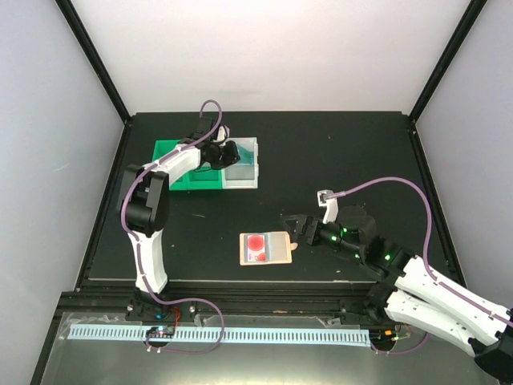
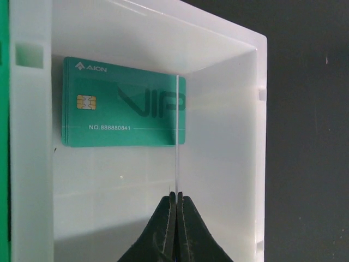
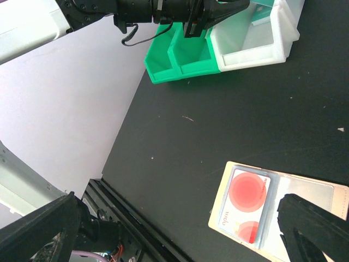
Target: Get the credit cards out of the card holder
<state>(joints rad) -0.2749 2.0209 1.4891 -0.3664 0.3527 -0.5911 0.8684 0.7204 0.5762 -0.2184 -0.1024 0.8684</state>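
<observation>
The tan card holder (image 1: 264, 248) lies open on the black table, a red-pink card (image 1: 256, 243) in its left pocket. In the right wrist view the holder (image 3: 283, 210) and the red-pink card (image 3: 247, 204) are at the lower right. My right gripper (image 1: 296, 230) is open and empty, just right of the holder's tab. My left gripper (image 2: 177, 197) is over the white bin (image 2: 218, 164), shut on a thin card (image 2: 178, 136) seen edge-on. A teal card (image 2: 124, 103) lies flat on the bin floor. More teal cards show under it.
A green bin (image 1: 178, 164) stands against the white bin (image 1: 247, 178) at the back left of the table. The left arm stretches from the near left edge to the bins. Grey walls surround the table.
</observation>
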